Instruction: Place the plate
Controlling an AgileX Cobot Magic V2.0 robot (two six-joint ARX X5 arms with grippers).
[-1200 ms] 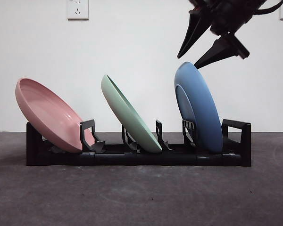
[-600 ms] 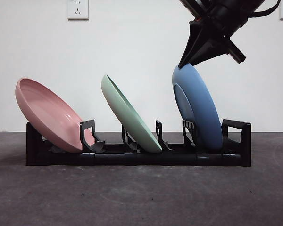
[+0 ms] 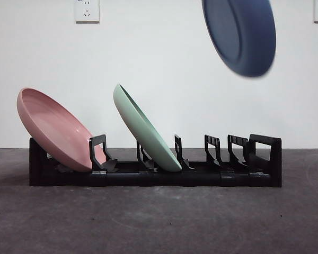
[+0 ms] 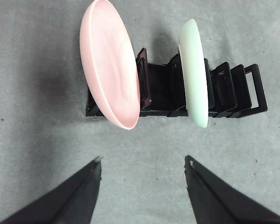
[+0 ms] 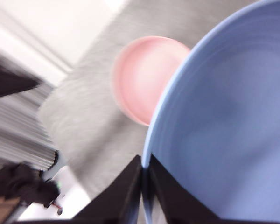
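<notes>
White wall behind, the right tool [image 5: 143, 179] pinches the blue plate [image 3: 239, 33] by its rim; the thin grip could slip above the rack [image 3: 153, 172].

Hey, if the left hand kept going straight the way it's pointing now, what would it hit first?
Most likely the bare grey tabletop. The left hand is open and looks down on it, short of the black plastic dish rack that holds the round pink plate and the pale green plate. Depth is unclear.
</notes>
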